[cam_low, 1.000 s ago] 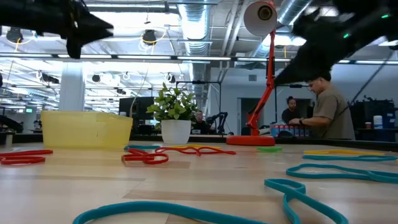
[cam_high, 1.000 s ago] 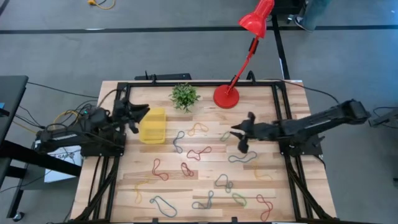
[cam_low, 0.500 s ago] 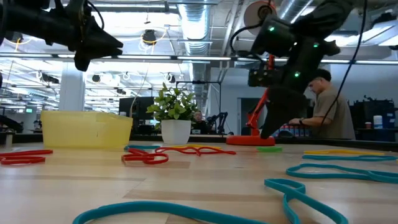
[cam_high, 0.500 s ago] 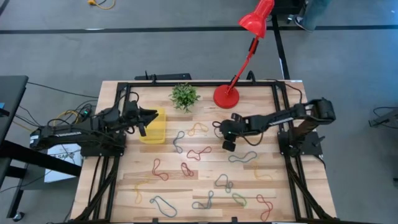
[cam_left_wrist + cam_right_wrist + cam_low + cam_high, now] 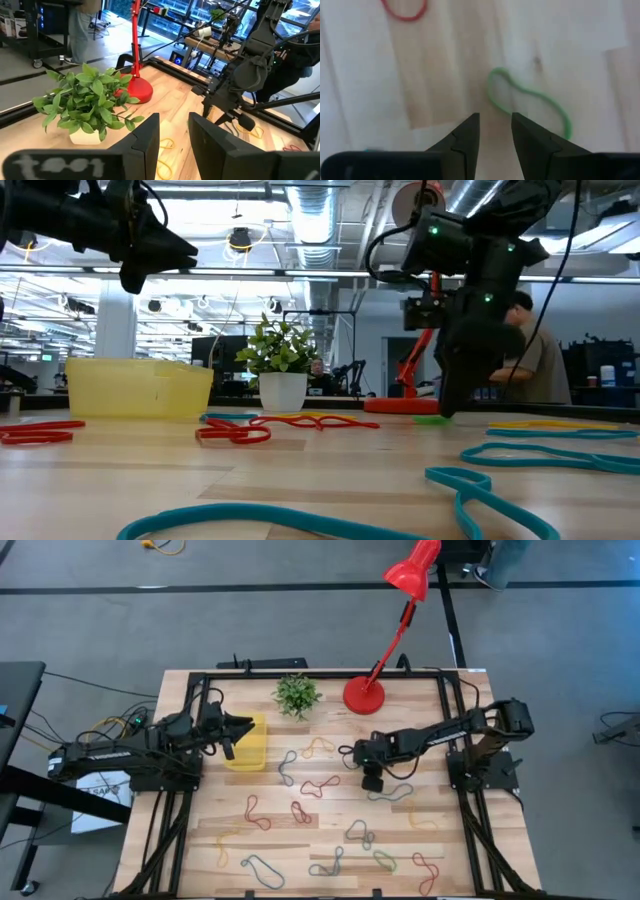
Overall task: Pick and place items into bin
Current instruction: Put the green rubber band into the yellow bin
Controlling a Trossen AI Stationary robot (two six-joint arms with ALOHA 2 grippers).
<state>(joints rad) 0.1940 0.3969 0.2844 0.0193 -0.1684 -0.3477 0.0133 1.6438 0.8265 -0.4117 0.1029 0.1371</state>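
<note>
Left gripper (image 5: 232, 737) raised, right gripper (image 5: 372, 778) pointing down (both parted, empty)

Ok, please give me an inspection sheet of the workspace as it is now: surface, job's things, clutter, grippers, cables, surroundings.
Surface: wooden table inside a black frame.
Job's things: many coloured loops scattered on the wood; one green loop lies just ahead of the right gripper's fingers. Yellow bin at the table's left; it looks empty.
Clutter: potted plant and red lamp at the far edge.
Grippers: left gripper open, above the bin, holding nothing. Right gripper open, low over the table's middle, pointing down, holding nothing.
Cables: black and yellow cables on the floor left of the table.
Surroundings: a person stands behind the table.
</note>
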